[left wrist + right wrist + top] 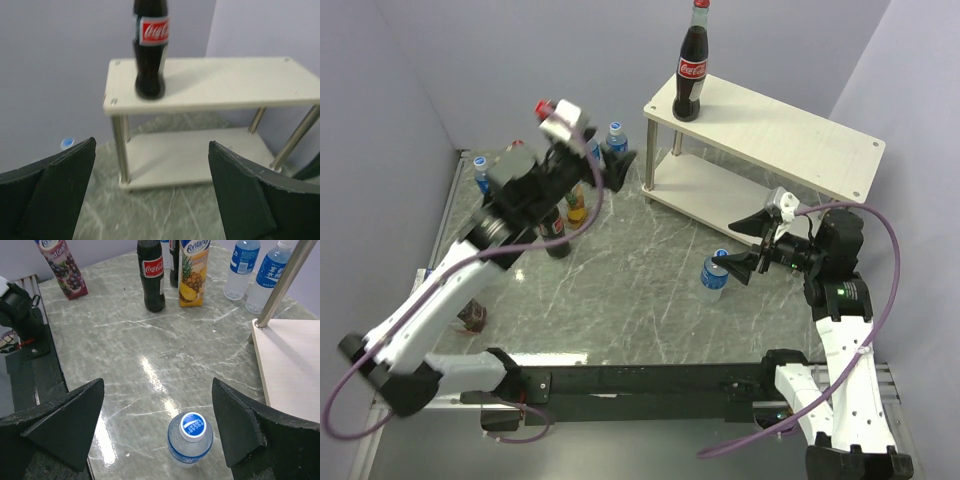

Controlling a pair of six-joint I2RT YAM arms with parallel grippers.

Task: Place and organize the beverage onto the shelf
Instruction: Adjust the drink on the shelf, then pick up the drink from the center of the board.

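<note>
Starting at the left wall, a small clear water bottle with a blue label (pixel 480 172) stands alone on the grey marbled tabletop (pixel 640 300). Nearer my bases is a purple grape juice carton with a blue top (pixel 62 267), partly hidden under my left arm in the top view. My left claw (pixel 151 147) hangs raised above the table, its black fingers spread wide with nothing between them, facing the shelf. Below that arm stand a dark cola bottle with a red label (pixel 152 275), a second cola bottle (pixel 173 255) behind it and a yellow pineapple juice carton (pixel 194 270) just beside them. Two more clear blue-labelled water bottles (pixel 241 267) stand further right, near a shelf leg. Next comes the two-tier shelf of pale wooden boards on thin silver legs (pixel 790 135). A third, red-capped cola bottle (pixel 692 70) stands upright at the left end of its top board. In front of the shelf a blue-capped water bottle (pixel 190 437) stands upright on the table, just ahead of my right claw (pixel 157 390). That claw's fingers are also wide apart and grip nothing; whether a fingertip brushes the bottle I cannot tell.
</note>
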